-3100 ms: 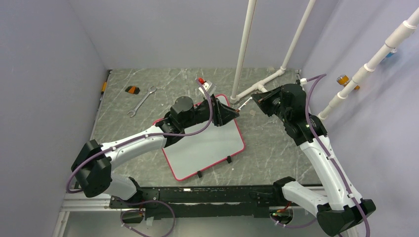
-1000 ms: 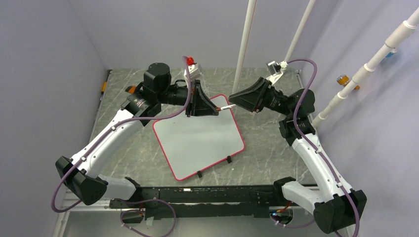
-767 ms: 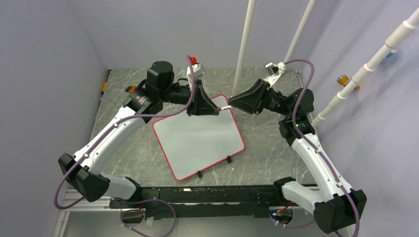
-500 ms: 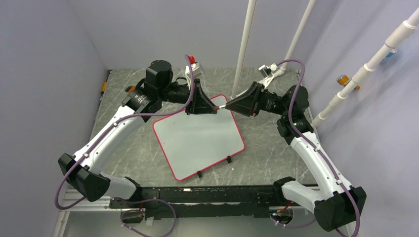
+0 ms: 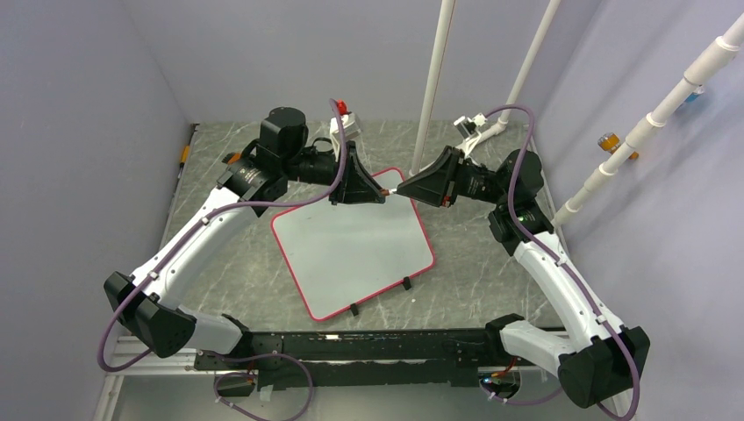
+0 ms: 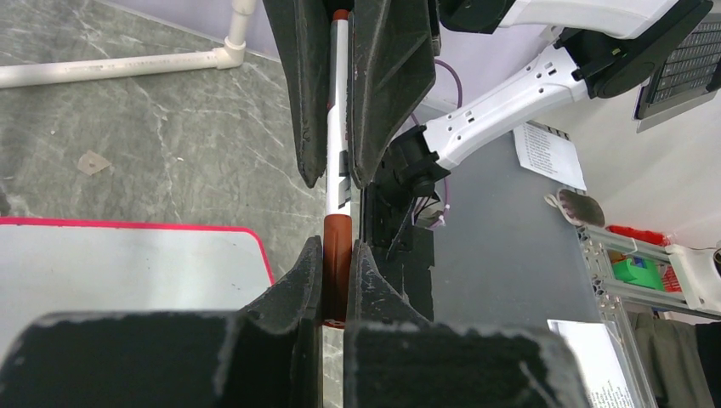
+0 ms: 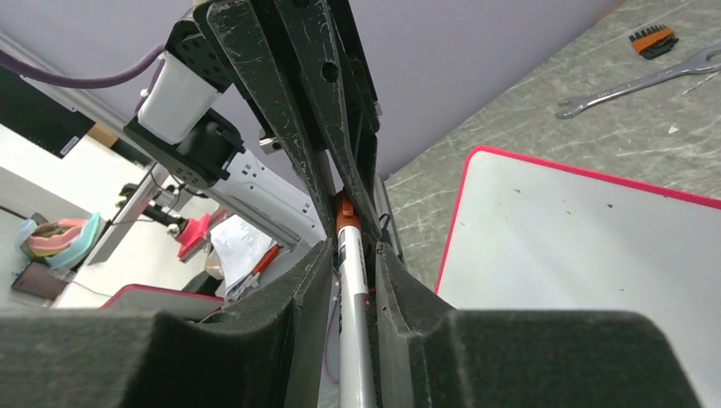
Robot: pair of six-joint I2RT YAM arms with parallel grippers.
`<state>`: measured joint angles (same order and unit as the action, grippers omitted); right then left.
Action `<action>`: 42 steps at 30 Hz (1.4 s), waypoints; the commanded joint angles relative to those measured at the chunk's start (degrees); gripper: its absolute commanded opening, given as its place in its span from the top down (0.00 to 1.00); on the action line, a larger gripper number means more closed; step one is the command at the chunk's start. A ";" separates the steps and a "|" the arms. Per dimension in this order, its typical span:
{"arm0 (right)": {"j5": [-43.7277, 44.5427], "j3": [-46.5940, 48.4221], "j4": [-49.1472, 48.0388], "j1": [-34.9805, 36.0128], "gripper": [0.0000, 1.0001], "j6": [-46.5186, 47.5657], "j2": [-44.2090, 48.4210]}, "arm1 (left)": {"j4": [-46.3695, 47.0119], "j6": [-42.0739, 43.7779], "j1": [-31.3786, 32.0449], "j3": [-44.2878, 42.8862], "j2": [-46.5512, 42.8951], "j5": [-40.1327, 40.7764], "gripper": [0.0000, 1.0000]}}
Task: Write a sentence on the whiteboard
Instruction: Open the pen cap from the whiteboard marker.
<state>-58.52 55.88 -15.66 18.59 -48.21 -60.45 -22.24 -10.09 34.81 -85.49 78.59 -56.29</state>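
The whiteboard (image 5: 355, 254) (image 6: 127, 263) (image 7: 578, 246) lies flat, red-rimmed, its face plain white. The sentence is not in view. Above its far corner both grippers meet tip to tip around one marker (image 5: 392, 190). My left gripper (image 5: 383, 195) (image 6: 337, 246) is shut on the marker's red-brown cap (image 6: 337, 238). My right gripper (image 5: 400, 188) (image 7: 353, 248) stands open, its fingers straddling the white barrel (image 7: 354, 280) (image 6: 338, 127) with thin gaps on both sides.
A wrench (image 5: 252, 180) (image 7: 638, 85) and a small orange-black bit holder (image 5: 234, 159) (image 7: 652, 40) lie at the far left. White pipes (image 5: 434, 88) rise behind the board. Two black clips (image 5: 406, 284) sit on the board's near edge.
My left gripper has closed on the marker in mid-air and holds still. My right gripper has slid left over the marker's barrel, and its jaws have widened.
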 commanded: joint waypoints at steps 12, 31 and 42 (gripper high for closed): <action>-1.37 3.53 2.16 1.57 0.74 3.75 -0.53 | -3.59 4.28 -0.09 -0.97 -1.07 0.24 1.00; -2.41 4.02 4.96 4.41 0.78 6.73 -2.17 | -4.57 4.73 -0.10 -1.69 -0.09 0.04 1.00; -2.84 4.74 6.62 6.09 0.73 8.23 -2.89 | -4.81 4.90 -0.10 -1.69 -0.25 0.13 1.00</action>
<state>-59.05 58.04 -8.80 21.93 -41.47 -62.92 -30.85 -6.20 33.98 -85.49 78.59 -56.34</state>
